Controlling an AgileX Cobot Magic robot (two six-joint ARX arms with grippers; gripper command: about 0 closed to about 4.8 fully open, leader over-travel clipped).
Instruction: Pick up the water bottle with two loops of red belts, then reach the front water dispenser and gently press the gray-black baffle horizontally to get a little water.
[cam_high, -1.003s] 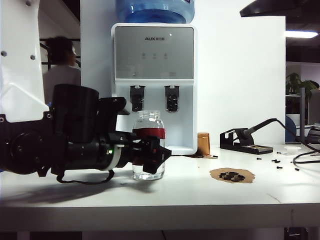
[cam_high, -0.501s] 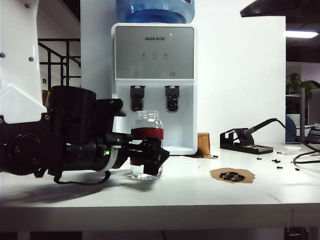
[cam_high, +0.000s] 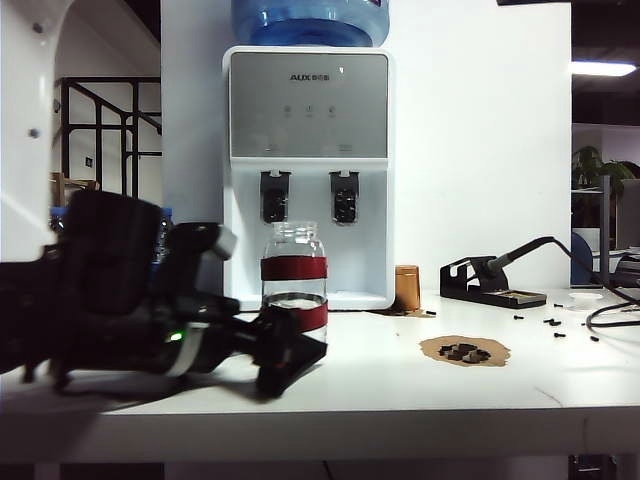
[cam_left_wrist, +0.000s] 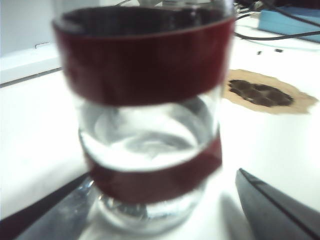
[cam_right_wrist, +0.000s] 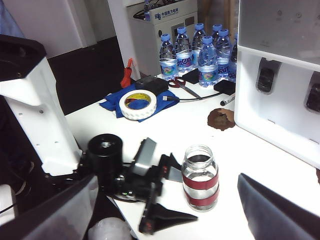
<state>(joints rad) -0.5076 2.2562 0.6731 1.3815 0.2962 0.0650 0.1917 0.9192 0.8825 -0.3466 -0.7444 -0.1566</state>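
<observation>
White counter (cam_high: 400, 390): water bottle (cam_high: 294, 285) stands free before water dispenser (cam_high: 308, 170); left end effector (cam_high: 285, 350) spread beside its base, right end effector (cam_right_wrist: 165, 210) spread above; careless sweep risks toppling, spilling.

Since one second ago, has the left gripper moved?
Yes. The left gripper has drawn back and down, leftward from the water dispenser, its jaws open off the water bottle.

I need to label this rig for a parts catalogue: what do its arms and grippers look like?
The left arm has a white shell link with small screws, then black cylindrical wrist housings, a small green light and a looping black cable. The left gripper is black with wedge-shaped fingers. The right gripper shows only dark grey tapered fingers.
</observation>
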